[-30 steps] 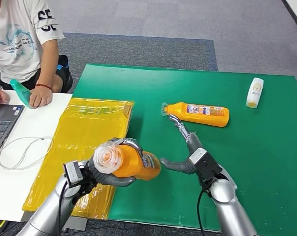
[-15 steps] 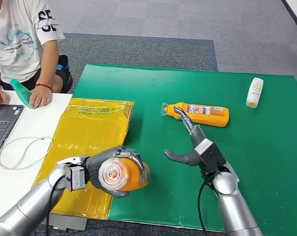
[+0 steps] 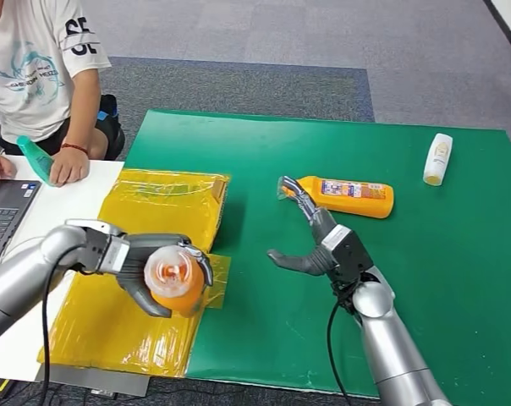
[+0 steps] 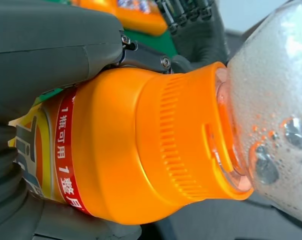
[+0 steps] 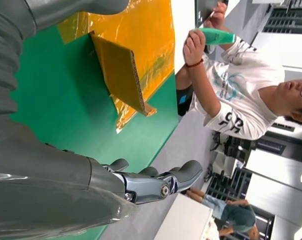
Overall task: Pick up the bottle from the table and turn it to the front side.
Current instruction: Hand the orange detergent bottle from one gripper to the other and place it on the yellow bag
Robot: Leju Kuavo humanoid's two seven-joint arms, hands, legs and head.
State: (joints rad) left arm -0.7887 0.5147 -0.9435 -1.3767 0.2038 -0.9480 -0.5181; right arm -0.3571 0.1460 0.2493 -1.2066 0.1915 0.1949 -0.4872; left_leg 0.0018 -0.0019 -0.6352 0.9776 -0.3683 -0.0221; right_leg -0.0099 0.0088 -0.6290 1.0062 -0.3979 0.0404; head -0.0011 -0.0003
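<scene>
Orange bottle [image 3: 173,280] sits gripped in the left hand [image 3: 152,269] over the yellow sheet [image 3: 145,254], its clear cap toward the camera. The right hand [image 3: 311,241] hovers over the green mat [image 3: 431,254], fingers spread and holding nothing, fingertips near the cap of a second orange bottle [image 3: 345,196] lying flat. A white bottle [image 3: 438,159] lies far right.

Orange bottle [image 3: 176,288] (clear cap); green mat [image 3: 368,338].

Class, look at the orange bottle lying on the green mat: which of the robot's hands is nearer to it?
Right. The right hand is open, its fingertips by the lying bottle's cap end. The left hand grips another orange bottle over the yellow sheet.
</scene>
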